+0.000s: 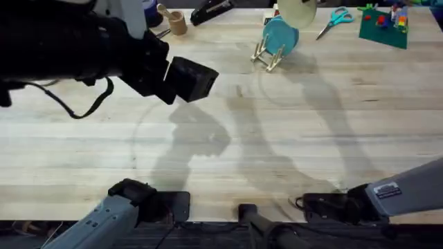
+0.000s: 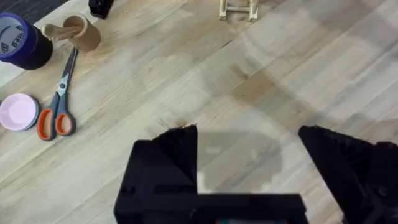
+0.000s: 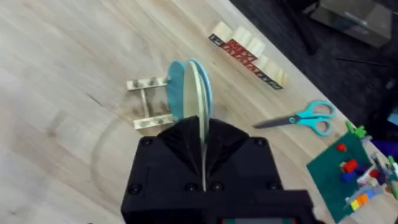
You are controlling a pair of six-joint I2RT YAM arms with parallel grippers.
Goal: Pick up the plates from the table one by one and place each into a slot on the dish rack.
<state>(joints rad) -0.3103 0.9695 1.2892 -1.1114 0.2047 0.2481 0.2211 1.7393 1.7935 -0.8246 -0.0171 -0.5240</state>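
Three plates, flat, round, smooth plastic. Two turquoise plates stand on edge among the thin upright pegs of the dish rack (image 1: 266,57), a small pale-wood frame at the upper centre of the overhead view. Cream plate (image 3: 203,106), thin-rimmed, stands edge-on just beside the turquoise ones, its near rim pinched between the black jaws of the right gripper (image 3: 203,163) above the rack. Left gripper (image 2: 249,168), matte black and blocky, hangs over bare bench (image 1: 291,138), jaws spread, nothing between them. Bench: light butcher-block planks, visible grain. Orange-handled scissors (image 2: 57,102) and a small round pink dish (image 2: 17,111) lie close together, upper left of the left wrist view.
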